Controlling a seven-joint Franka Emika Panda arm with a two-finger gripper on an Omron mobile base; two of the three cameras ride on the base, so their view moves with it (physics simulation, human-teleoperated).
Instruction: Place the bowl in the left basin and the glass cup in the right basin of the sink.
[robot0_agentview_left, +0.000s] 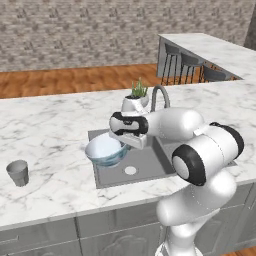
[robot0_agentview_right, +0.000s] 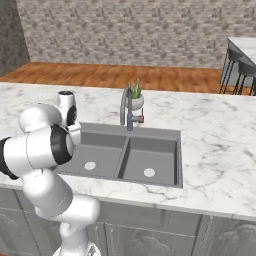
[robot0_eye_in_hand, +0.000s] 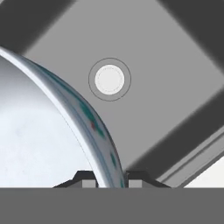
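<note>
Fingers (robot0_eye_in_hand: 89, 179) pinch bowl (robot0_eye_in_hand: 39, 144) rim above left basin (robot0_eye_in_hand: 175, 83) drain (robot0_eye_in_hand: 109, 79).

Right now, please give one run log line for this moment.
gripper: shut on bowl rim | bowl: above left basin | glass cup: on counter

Even, shadowless rendered light fills both base views; the marble counter (robot0_agentview_left: 55, 125) reads bright with no glare. Edges look soft and slightly pixelated (low resolution, not focus blur). In the hand view the bowl (robot0_eye_in_hand: 39, 140) glows pale at lower left, while the basin walls darken toward the upper corners.
</note>
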